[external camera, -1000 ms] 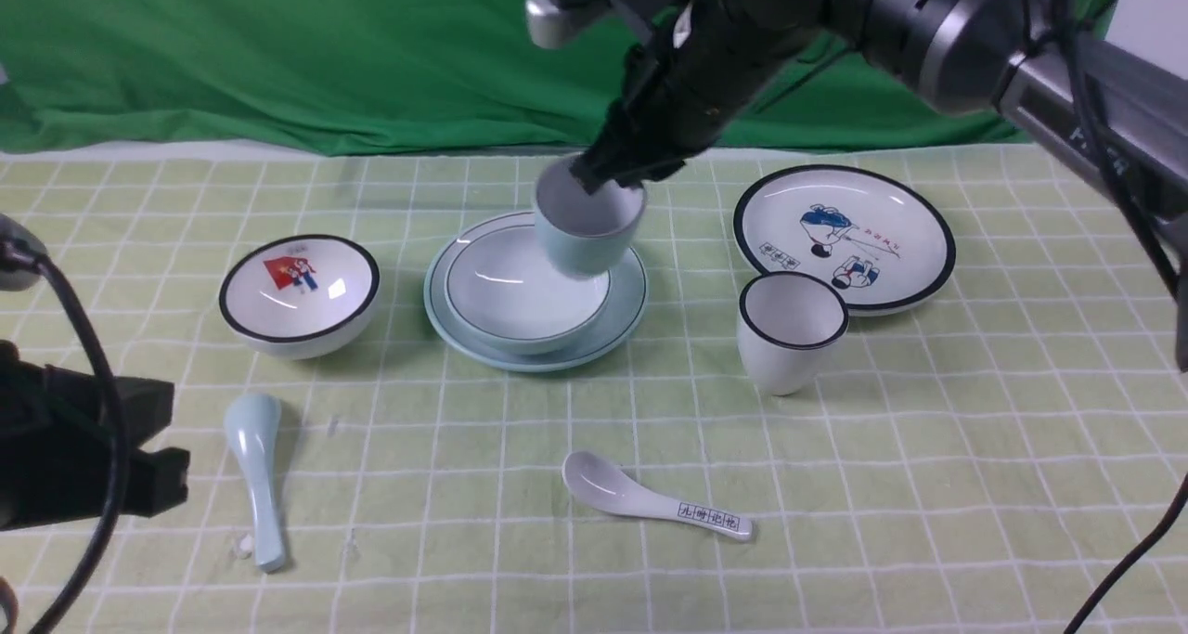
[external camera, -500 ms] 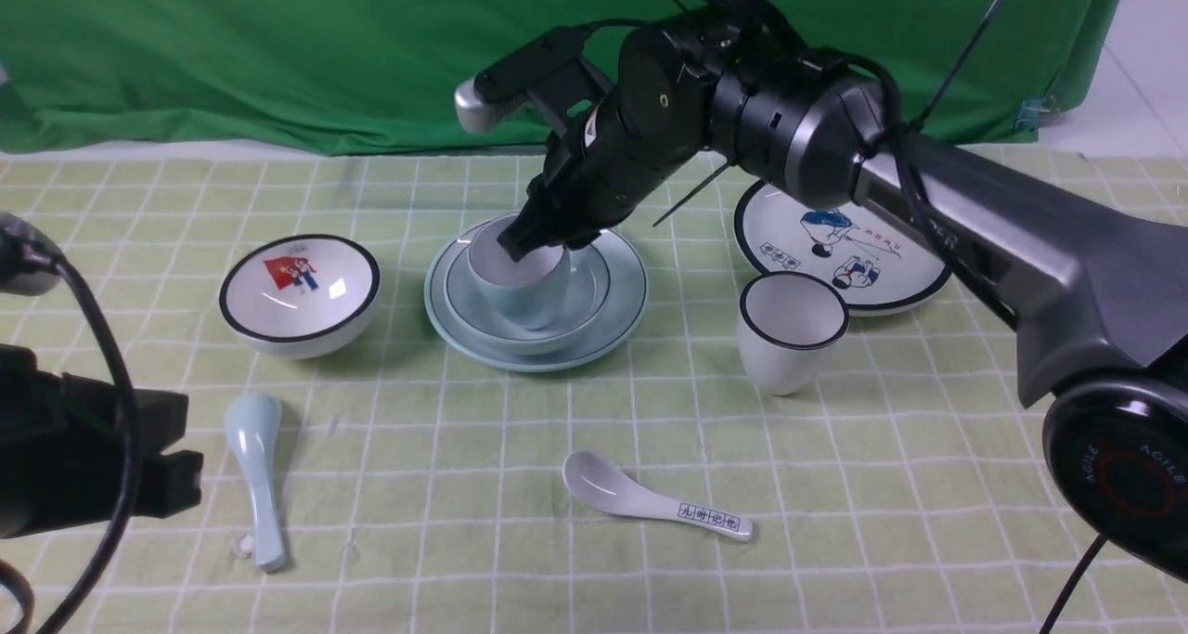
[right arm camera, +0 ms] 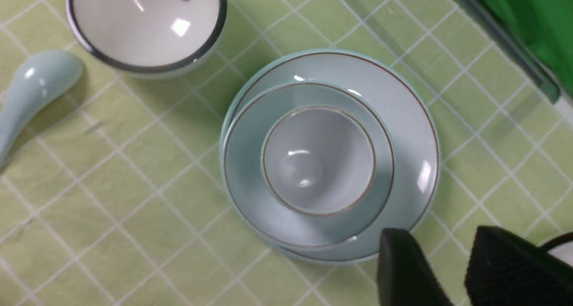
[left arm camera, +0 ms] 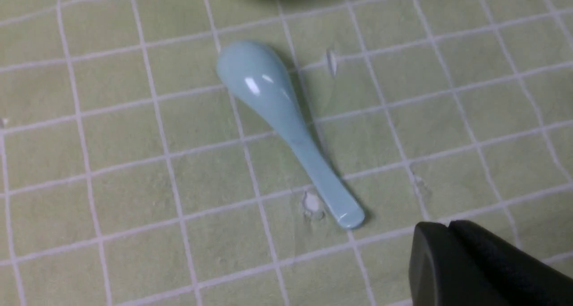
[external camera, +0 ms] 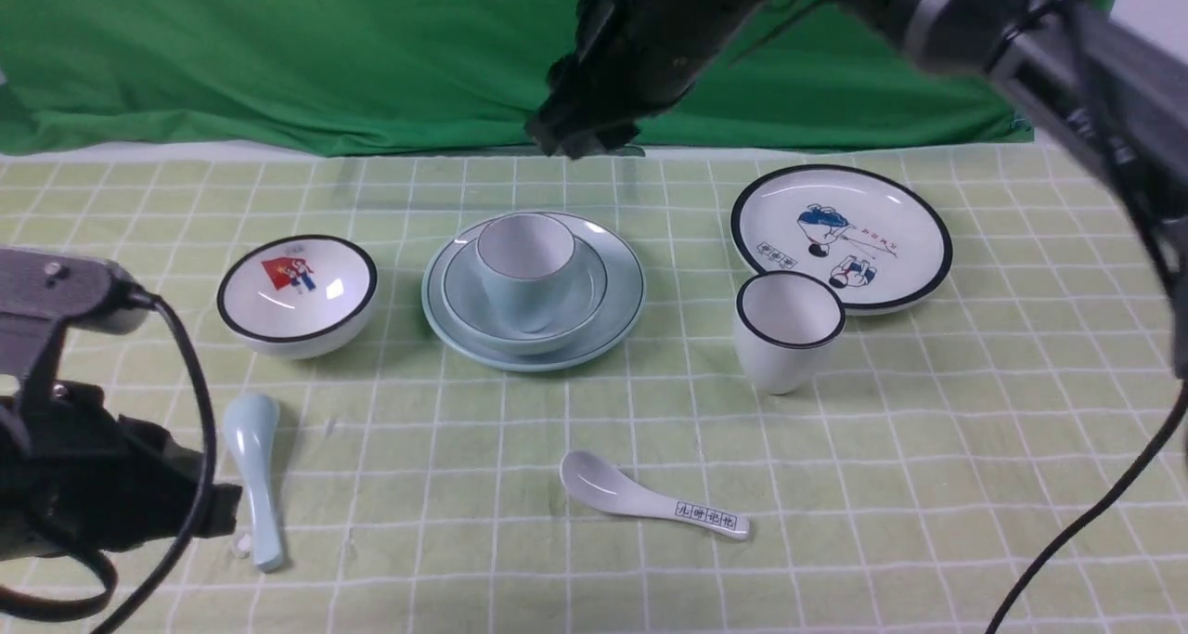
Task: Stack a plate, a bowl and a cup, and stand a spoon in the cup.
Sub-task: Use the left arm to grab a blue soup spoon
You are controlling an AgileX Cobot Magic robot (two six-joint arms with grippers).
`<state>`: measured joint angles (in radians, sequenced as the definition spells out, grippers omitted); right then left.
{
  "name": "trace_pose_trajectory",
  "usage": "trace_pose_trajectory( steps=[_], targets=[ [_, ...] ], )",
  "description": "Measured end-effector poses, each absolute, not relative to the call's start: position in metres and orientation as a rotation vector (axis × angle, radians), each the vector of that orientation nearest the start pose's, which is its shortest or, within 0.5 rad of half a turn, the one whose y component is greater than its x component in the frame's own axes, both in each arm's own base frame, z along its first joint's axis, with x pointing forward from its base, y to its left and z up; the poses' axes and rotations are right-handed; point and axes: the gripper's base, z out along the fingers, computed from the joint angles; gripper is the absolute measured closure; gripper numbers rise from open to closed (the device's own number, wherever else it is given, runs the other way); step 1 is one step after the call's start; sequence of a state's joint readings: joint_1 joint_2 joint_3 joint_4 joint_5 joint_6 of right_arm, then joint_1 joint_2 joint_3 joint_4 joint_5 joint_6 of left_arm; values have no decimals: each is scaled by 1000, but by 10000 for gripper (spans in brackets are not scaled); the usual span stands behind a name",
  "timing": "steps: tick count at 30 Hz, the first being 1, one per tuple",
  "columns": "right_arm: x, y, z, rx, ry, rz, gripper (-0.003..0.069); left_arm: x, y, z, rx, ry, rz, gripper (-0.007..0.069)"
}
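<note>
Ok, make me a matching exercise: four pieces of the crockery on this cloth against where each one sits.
1 pale blue cup
2 pale blue spoon
3 printed white spoon
4 black-rimmed cup

A in front of the cartoon plate
B inside the pale blue bowl
C in front of the red-picture bowl
D lying alone in the near middle

Pairs: 1-B, 2-C, 3-D, 4-A.

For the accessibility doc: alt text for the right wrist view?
Seen from above, a pale blue cup stands in a pale blue bowl on a matching plate; the open right end effector hovers clear of them.
</note>
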<state>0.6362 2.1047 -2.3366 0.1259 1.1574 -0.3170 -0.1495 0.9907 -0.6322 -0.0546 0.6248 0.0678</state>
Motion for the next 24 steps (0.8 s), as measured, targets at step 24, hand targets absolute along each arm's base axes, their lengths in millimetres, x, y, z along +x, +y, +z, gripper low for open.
trace_pose_trajectory(
  steps=[24],
  targets=[
    [217, 139, 321, -958, 2259, 243, 648, 269, -14, 178, -17, 2786, -10, 653]
  ],
)
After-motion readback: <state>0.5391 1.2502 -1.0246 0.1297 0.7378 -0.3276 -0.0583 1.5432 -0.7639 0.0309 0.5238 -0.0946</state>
